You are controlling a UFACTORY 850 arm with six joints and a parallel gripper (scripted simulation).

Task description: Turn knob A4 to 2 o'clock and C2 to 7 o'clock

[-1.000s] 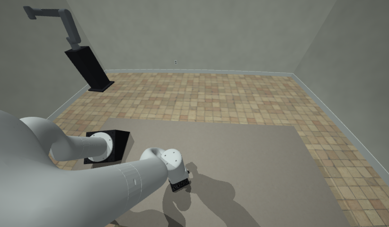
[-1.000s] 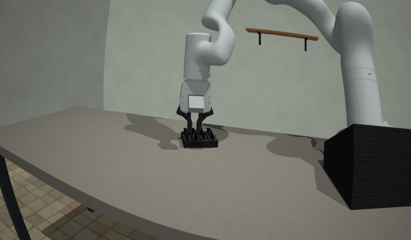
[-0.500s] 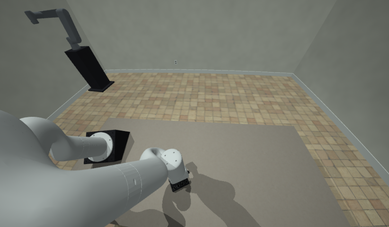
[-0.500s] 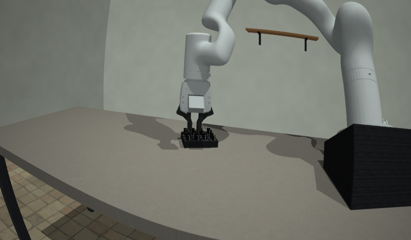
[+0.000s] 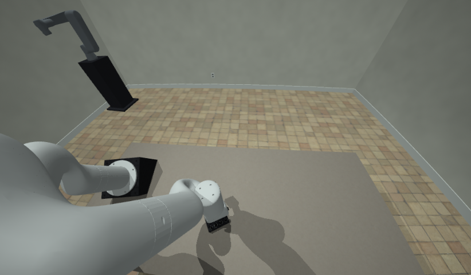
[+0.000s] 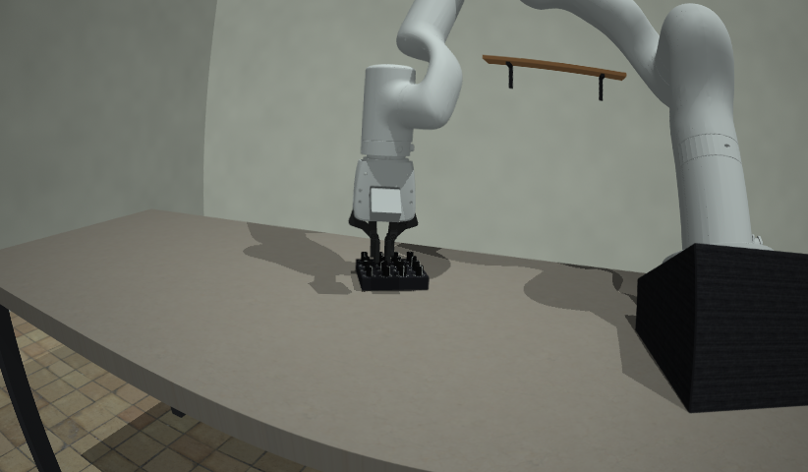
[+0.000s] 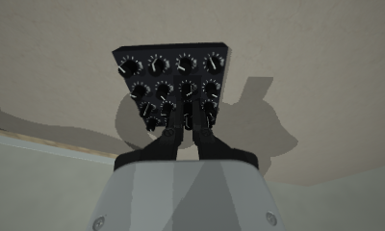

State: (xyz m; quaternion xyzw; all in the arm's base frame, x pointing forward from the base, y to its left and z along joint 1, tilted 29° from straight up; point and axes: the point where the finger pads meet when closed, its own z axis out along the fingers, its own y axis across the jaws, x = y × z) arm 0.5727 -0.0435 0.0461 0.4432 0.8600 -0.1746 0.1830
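Note:
The black knob box (image 5: 219,227) (image 6: 394,282) (image 7: 172,47) stands flat on the table. In the wrist view its name gaps face right, so the rear is at the left. My gripper (image 6: 382,258) (image 7: 188,109) points down, its fingertips low among the knobs. It looks shut on knob C2 (image 7: 188,109), whose line the fingers hide. Knob A4 (image 7: 129,66) is at the upper left of the wrist view, untouched; its line seems to point toward the left and slightly up, the exact mark unclear. The socket is not visible.
Neighbouring knobs stand close around the fingers, including B2 (image 7: 166,107) and D2 (image 7: 209,107). The arm's black base block (image 5: 147,175) (image 6: 747,327) stands on the table (image 5: 299,191) (image 6: 338,362). A wooden rail (image 6: 554,66) is on the wall.

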